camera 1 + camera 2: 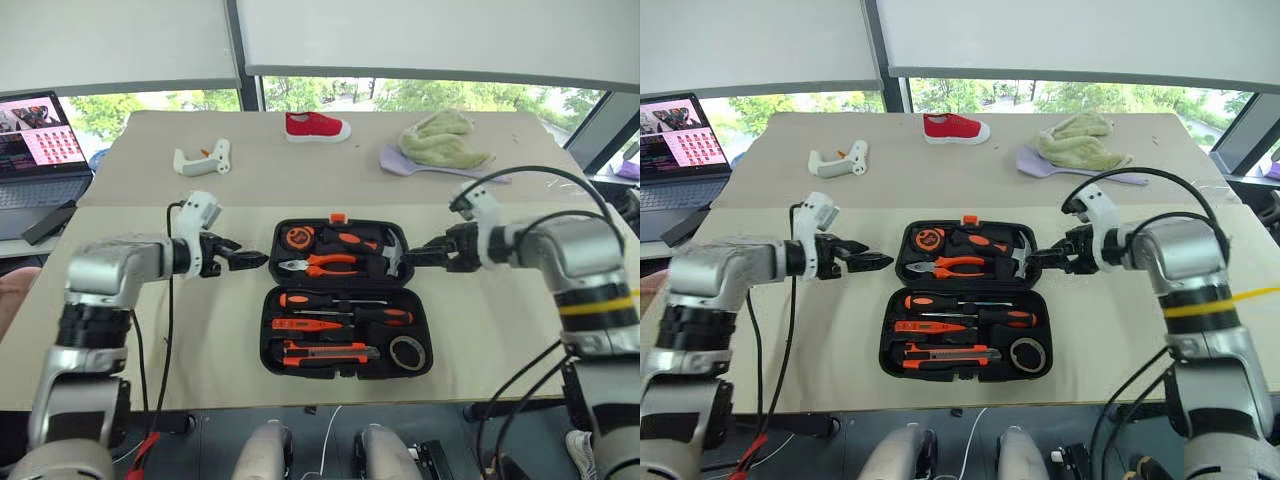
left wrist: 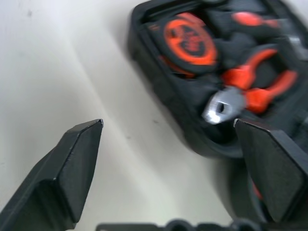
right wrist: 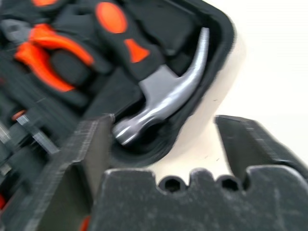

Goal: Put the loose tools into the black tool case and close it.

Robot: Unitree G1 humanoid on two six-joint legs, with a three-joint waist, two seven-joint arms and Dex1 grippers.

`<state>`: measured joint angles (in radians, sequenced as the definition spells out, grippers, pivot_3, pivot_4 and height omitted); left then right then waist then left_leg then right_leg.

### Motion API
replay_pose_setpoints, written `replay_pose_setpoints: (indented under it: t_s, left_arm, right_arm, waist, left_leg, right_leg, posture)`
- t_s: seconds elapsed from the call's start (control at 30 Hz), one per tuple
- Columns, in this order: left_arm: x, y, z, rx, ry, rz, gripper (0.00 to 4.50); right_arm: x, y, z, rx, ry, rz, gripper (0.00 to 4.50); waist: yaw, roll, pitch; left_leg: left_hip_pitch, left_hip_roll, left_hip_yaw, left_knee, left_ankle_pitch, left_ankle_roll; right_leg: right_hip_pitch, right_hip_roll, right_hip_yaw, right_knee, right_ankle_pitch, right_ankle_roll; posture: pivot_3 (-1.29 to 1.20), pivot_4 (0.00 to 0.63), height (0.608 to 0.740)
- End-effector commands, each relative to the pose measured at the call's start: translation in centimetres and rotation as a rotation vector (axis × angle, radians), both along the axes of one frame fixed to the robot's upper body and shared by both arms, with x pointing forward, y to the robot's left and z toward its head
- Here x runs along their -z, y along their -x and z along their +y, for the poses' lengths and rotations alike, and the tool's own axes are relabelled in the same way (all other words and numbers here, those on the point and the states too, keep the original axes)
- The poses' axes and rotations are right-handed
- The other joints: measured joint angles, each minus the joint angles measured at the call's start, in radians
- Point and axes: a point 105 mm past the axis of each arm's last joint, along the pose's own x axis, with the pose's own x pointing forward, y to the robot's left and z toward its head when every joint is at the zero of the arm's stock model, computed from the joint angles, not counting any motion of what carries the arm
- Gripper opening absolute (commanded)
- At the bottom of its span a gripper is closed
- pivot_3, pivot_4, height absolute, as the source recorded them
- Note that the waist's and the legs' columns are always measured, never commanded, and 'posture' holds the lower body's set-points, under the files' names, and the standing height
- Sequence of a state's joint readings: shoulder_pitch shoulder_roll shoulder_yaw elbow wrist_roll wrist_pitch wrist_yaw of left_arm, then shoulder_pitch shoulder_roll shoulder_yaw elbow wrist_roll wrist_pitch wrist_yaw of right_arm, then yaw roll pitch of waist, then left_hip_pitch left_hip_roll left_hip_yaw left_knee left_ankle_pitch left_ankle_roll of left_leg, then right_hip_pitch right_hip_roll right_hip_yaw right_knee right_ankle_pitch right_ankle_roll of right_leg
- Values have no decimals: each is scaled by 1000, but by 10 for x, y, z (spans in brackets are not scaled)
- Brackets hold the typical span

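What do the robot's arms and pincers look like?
Both arms are shiny silver metal with black ribbed joints. Each wrist carries a small white block, and black cables loop from there along each arm. The right arm has a yellow stripe around it. The left pincer and the right pincer each have two black, wedge-shaped fingers with flat faces.

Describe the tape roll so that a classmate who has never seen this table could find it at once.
Start at the open black tool case in the middle of the beige table. Look in its near half, at the robot's right end. There lies the tape roll, a small dark grey ring; its neighbours are all long, straight, orange-and-black tools.
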<state>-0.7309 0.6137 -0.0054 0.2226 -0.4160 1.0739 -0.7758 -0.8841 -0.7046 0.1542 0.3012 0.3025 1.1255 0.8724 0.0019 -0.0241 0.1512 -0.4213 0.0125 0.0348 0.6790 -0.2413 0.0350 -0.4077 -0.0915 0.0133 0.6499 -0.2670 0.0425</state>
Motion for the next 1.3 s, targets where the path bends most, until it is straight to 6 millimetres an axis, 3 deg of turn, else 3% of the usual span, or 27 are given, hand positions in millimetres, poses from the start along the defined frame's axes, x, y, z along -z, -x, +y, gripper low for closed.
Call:
replay_pose_setpoints:
  t_s: [0.03,0.13,0.37,0.47,0.57,0.83,0.93,1.2,1.3]
  left_arm:
    - [-14,-20,-6,-69,-12,-70,4500]
    - [-14,-32,-13,-106,0,-107,4500]
    - [-6,-43,-18,-148,2,-109,4500]
    - [-4,-47,-17,-167,5,-103,4500]
    - [-4,-49,-18,-178,3,-109,3813]
    - [-3,-49,-20,-185,43,-86,1068]
    - [-4,-48,-19,-187,80,-100,46]
    - [-27,-44,-15,-146,265,-262,8]
    - [-26,-40,-13,-122,258,-282,8]
  right_arm:
    - [-7,-20,-5,57,60,-65,4485]
    - [-7,-34,-7,97,93,-94,4485]
    - [-5,-44,-5,114,86,-98,4485]
    - [-1,-46,-4,122,86,-88,3804]
    - [4,-47,-4,134,90,-82,2766]
    - [12,-44,1,138,51,-15,139]
    - [11,-43,2,148,22,-11,0]
    - [-25,-42,15,42,-154,-212,0]
    - [-35,-36,15,22,-192,-246,0]
  waist:
    - [0,0,0]
    - [-3,0,0]
    - [-11,0,0]
    - [-14,0,0]
    - [-15,0,0]
    - [-13,0,0]
    - [-10,0,0]
    - [-12,0,0]
    - [-14,0,0]
  left_leg:
    - [-2,0,0,1,0,0]
    - [-3,-1,0,1,1,-1]
    - [-5,-1,1,0,2,-3]
    - [-5,-1,1,0,2,-3]
    - [-4,-1,1,0,2,-3]
    - [-2,-2,0,2,2,-3]
    - [-2,-2,0,1,2,-3]
    - [-5,-2,0,1,3,-4]
    - [-9,-2,0,1,4,-6]
  right_leg:
    - [-1,0,0,0,0,0]
    - [-3,-1,0,5,1,1]
    - [-8,-1,1,8,1,1]
    - [-8,-1,1,8,1,1]
    - [-8,-1,1,10,1,1]
    - [-6,-2,2,13,1,1]
    - [-5,-2,1,13,1,0]
    - [-8,-3,1,13,1,1]
    - [-14,-2,2,14,1,0]
  posture:
    - [0,150,740]
    - [0,150,740]
    - [0,150,740]
    - [0,150,740]
    - [0,150,740]
    - [0,150,740]
    - [0,150,740]
    - [0,150,740]
    - [0,150,740]
